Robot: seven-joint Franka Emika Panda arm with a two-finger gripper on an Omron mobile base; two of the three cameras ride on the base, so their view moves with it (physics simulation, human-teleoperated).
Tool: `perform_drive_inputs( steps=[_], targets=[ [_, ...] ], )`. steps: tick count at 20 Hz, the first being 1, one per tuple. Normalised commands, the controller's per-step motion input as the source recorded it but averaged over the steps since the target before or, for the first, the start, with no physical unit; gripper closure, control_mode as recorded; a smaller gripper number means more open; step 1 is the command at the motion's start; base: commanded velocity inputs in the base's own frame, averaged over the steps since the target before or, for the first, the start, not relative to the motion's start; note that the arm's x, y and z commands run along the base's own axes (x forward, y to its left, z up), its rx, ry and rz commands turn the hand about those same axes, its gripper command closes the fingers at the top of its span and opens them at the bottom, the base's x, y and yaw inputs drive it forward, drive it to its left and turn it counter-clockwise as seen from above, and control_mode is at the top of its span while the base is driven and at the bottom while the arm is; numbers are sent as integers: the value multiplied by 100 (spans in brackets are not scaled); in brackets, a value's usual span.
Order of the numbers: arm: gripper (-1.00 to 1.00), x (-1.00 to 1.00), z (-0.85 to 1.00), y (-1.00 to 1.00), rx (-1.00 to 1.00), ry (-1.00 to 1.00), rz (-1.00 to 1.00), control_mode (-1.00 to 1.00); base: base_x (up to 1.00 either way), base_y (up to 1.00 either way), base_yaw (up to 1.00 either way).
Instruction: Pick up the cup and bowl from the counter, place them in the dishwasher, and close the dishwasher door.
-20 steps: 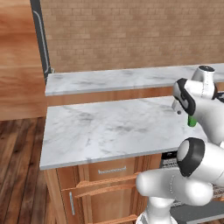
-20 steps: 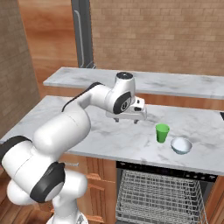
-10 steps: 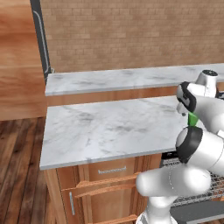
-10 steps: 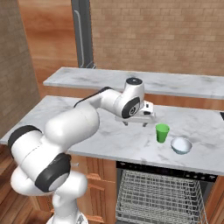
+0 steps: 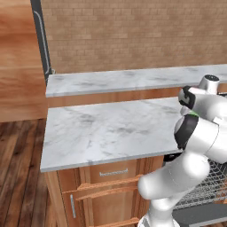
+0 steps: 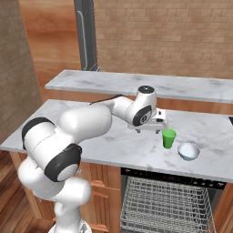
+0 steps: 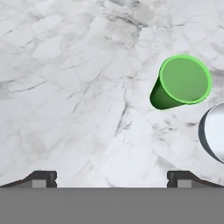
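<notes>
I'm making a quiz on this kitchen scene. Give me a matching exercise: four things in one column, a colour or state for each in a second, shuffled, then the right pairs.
Things:
1. cup
2. bowl
3. gripper
4. dishwasher

States:
A. open, wire rack showing
B. bright green, upright on the counter
C. jaws wide, holding nothing
D. pale, beside the cup

Pairs: 1-B, 2-D, 3-C, 4-A

no readable text, no labels, no numbers anywhere

Bowl (image 7: 214,133) cut off at hand view's edge.
</notes>
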Motion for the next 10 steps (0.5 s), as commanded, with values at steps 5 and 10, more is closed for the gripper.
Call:
perform_drive_inputs(
  steps=[5,10],
  targets=[
    [-100,33,-16,-28,0,0,0,-100,0,0,0],
    [-100,40,-19,-25,0,0,0,-100,0,0,0]
  ],
)
